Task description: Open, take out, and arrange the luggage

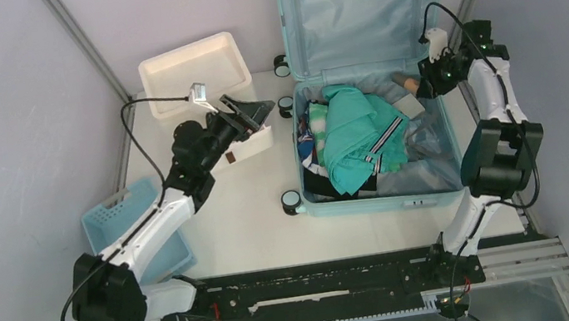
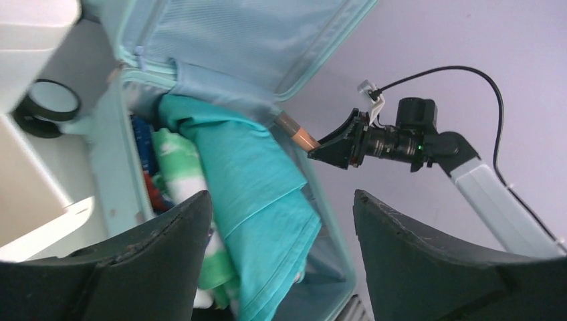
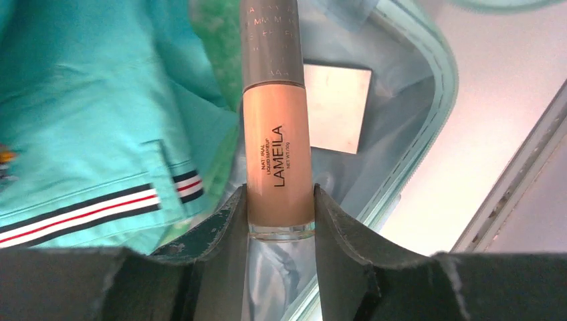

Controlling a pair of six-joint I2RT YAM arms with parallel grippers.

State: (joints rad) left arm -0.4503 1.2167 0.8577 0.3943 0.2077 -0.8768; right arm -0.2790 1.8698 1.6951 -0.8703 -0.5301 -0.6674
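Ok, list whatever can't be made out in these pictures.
- Top external: whatever lies under the teal garment in the luggage is hidden by the cloth; the lid's top is cut off by the upper edge.
- Top external: the left arm covers part of the blue basket.
- Right wrist: the cap of the makeup tube runs off the top edge; the cap's lettering is too faint to read.

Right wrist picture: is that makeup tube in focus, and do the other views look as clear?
Right wrist view: the makeup tube label reads sharply, though the bright corner beyond is washed out. Left wrist view: the dark tool fingers up close look soft. Top view: even light, faint shadows.
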